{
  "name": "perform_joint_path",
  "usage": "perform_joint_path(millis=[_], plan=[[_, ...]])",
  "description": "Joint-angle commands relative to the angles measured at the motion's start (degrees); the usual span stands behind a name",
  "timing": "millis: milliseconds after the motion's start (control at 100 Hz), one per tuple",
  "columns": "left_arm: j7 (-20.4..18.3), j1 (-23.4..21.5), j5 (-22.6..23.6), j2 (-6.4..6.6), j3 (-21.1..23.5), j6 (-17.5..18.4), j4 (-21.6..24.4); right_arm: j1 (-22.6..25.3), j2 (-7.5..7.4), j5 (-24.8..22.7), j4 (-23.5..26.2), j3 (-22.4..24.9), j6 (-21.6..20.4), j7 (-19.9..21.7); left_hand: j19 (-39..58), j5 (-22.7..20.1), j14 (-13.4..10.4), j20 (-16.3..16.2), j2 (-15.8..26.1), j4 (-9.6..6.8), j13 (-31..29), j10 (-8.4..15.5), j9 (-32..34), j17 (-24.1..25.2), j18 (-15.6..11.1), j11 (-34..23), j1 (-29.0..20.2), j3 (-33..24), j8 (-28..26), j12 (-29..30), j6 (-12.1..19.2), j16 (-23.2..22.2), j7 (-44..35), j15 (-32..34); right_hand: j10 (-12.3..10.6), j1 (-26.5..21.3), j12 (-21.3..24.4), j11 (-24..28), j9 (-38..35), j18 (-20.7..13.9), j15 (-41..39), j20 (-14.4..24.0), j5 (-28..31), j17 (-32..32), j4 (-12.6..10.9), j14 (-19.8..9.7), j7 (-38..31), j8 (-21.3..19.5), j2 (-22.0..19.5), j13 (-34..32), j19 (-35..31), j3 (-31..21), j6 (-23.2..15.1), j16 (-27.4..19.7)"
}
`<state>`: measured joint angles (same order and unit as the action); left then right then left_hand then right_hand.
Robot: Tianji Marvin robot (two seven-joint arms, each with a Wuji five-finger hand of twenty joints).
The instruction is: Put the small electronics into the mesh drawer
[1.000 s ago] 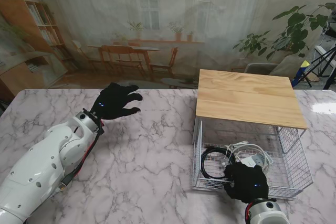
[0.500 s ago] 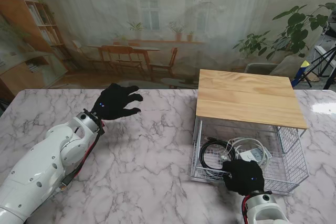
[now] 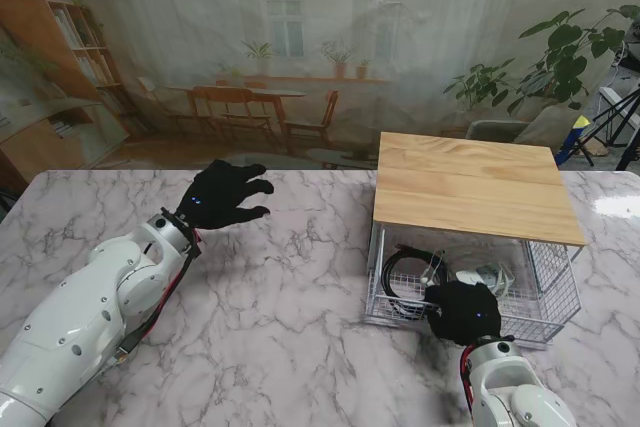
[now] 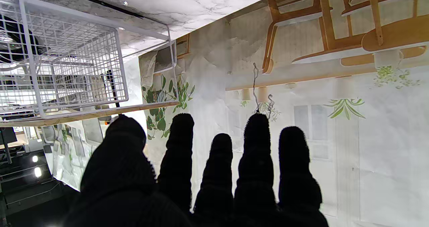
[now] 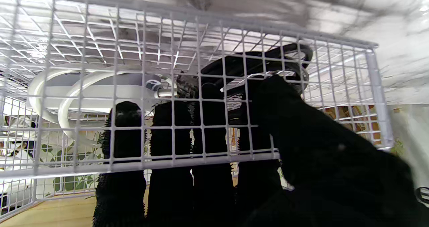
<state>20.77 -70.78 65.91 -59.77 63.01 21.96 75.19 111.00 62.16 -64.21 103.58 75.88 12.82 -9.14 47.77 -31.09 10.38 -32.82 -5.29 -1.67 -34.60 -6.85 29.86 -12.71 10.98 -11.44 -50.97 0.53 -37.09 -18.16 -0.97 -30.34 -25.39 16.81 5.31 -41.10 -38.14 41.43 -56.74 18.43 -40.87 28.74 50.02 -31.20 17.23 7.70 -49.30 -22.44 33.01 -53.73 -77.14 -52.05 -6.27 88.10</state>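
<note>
Fingers (image 3: 452, 299) of my right hand (image 3: 462, 312) grip the front wall of the mesh drawer (image 3: 545, 325) in the stand view, hooked over its rim with the thumb outside. That drawer sits partly under the wooden top (image 3: 470, 187), holding a black coiled cable (image 3: 400, 282) on its left and a white cable with a charger (image 3: 490, 275) to the right of it. My left hand (image 3: 222, 195) hovers over the marble tabletop (image 3: 280, 297), well apart from the drawer, fingers spread and empty.

Left wrist view: five fingers (image 4: 256, 153) apart, holding nothing; the drawer (image 4: 73, 63) is off to one side.

Right wrist view: my fingers (image 5: 169, 130) reach over the rim to the inside of the mesh (image 5: 214, 86), with the black cable (image 5: 264, 64) and white cable (image 5: 83, 89) behind it.
</note>
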Motion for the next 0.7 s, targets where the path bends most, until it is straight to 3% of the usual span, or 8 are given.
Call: perform_joint_path(millis=[0,690], plan=[[-0.77,0.26,0.0,-0.06,-0.2,0.01,-0.26,-0.96,-0.16,0.21,-1.56,0.45,0.66,-0.29,0.84,0.27,-0.21,-1.1,2.04,0.48,0.97,-0.57,-2.19,0.91,1.12,0.34,-1.19,-0.17,0.32,-0.03,-1.05,-0.36,-0.49,0.98,-0.37,-8.07,-0.55,0.78,-1.64,-0.57,-5.17,-0.44,2.1,-0.74,-3.28,-0.72,-0.56,-1.51,-3.97,-1.62,-1.78,-9.85,-3.19,1.85],[-0.44,1.19,-0.32,-0.13,-1.34,0.18,-1.17,-11.98,-0.68,1.2,-10.54,-1.34,-1.73,1.02,0.77,0.25,-0.23,-1.07,2.09,0.5,0.93,-0.52,-2.17,0.84,1.01,0.35,-1.1,-0.16,0.36,-0.04,-1.06,-0.34,-0.54,0.96,-2.0,-7.65,-0.21,0.87,-1.35,-1.32,-4.61,-1.01,1.05,-0.89,-3.45,-1.96,-0.66,-1.55,-5.41,-0.95,-1.26,-7.75,-5.13,1.85]])
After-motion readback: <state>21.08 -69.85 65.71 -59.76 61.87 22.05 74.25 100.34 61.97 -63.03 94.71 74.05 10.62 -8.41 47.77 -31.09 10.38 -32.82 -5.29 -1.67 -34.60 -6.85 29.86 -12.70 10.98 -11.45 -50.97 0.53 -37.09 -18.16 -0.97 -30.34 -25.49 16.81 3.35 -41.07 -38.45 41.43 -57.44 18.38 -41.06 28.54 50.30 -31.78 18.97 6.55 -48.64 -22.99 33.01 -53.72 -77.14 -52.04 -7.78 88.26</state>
